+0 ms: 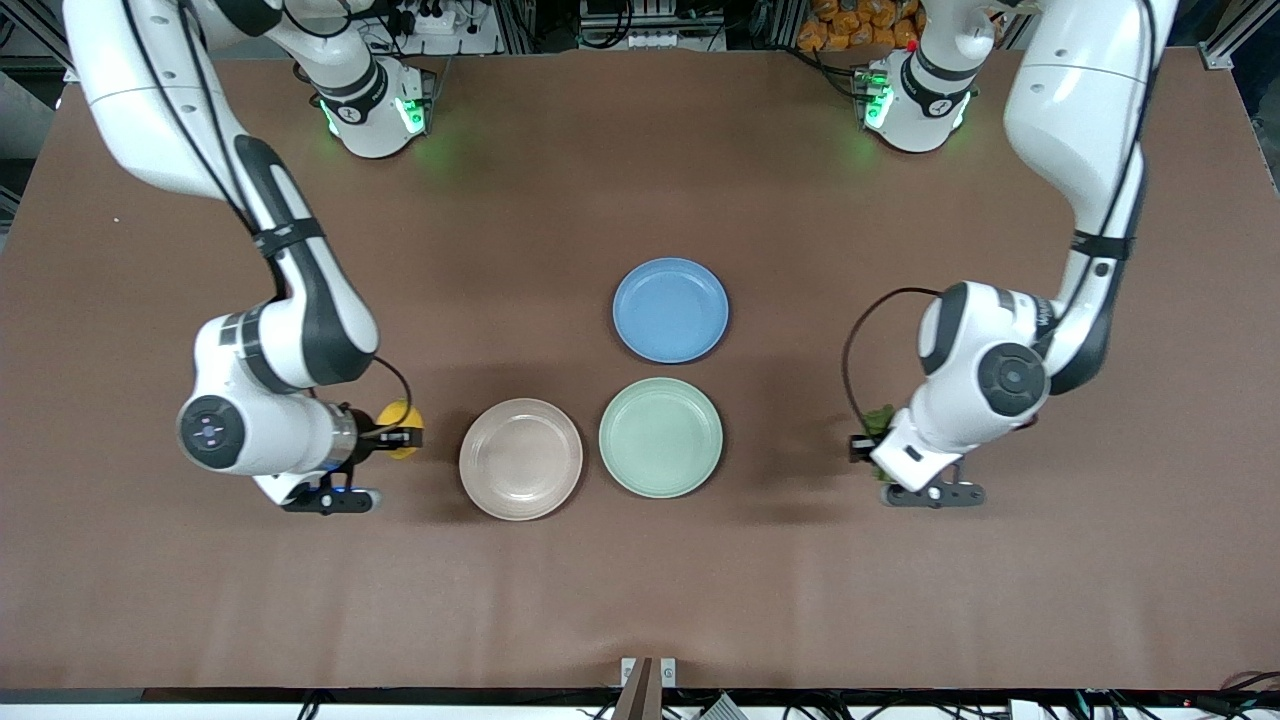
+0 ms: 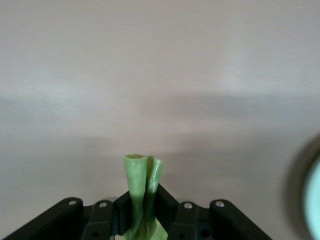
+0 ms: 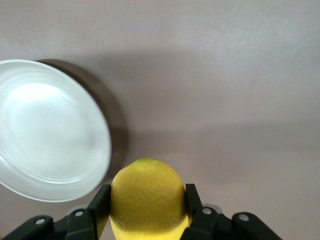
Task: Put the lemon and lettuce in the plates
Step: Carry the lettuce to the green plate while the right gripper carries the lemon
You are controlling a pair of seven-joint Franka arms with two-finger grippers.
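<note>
Right end effector (image 1: 400, 432): clamped on lemon (image 1: 399, 416), beside beige-pink plate (image 1: 520, 459). Left end effector (image 1: 872, 445): pinching lettuce (image 1: 880, 420), over tabletop (image 1: 640, 580) near mint-green plate (image 1: 660, 437).

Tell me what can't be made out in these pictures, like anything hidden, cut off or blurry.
- Lettuce: in the front view the left arm's wrist covers most of it; in the left wrist view the bottom edge cuts it off at the left gripper.
- Lemon: the right wrist view's bottom edge crops it at the right gripper; the front view shows only part.
- Mint green plate: a blurred sliver at the left wrist view's edge.
</note>
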